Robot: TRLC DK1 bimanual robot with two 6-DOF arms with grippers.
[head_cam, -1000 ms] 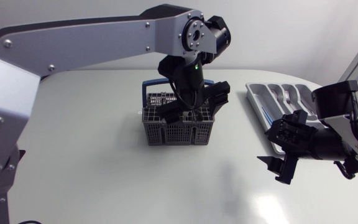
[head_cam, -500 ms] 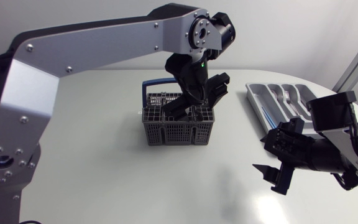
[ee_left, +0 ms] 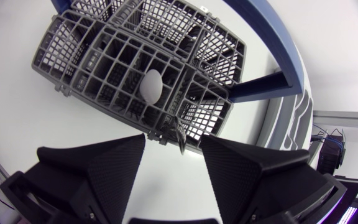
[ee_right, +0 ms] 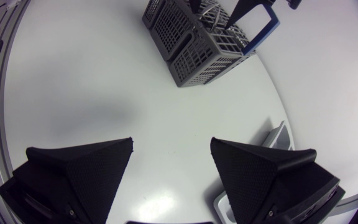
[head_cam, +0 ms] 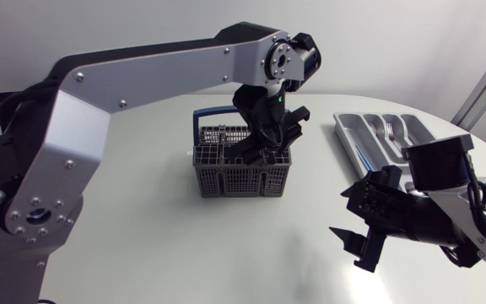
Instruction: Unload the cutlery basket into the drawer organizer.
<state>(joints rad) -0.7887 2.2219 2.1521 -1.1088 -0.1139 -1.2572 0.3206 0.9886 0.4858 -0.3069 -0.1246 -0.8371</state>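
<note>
Nearest the camera, the right gripper (ee_right: 171,142) hangs over bare table (head_cam: 142,219), its fingers spread and empty. At mid-table the left gripper (ee_left: 173,137), jaws likewise apart and holding nothing, is poised above the cutlery basket (head_cam: 241,173), where a spoon (ee_left: 152,86) stands bowl-up in one cell. Farther right, the drawer organizer (head_cam: 345,128) holds forks (head_cam: 388,131). A clean pick likely means centring over the spoon, clear of the blue handle (ee_left: 272,87), before closing on both sides.

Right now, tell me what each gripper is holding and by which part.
Nothing is held. The left gripper hangs open and empty above the cutlery basket; the right gripper is open and empty over the table.
</note>
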